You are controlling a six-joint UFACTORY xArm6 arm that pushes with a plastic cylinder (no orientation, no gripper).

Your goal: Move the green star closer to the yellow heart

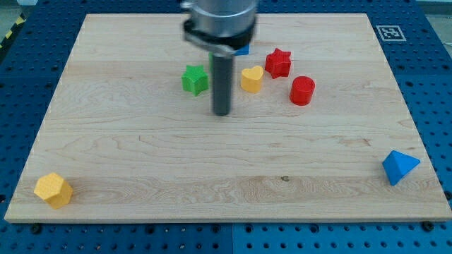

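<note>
The green star lies on the wooden board, left of the rod. The yellow heart lies right of the rod, at about the same height in the view. My tip rests on the board just below and between the two blocks, touching neither. The rod stands between the star and the heart.
A red star and a red cylinder lie right of the heart. A blue block shows partly behind the arm. A yellow hexagonal block sits at the bottom left, a blue block at the bottom right.
</note>
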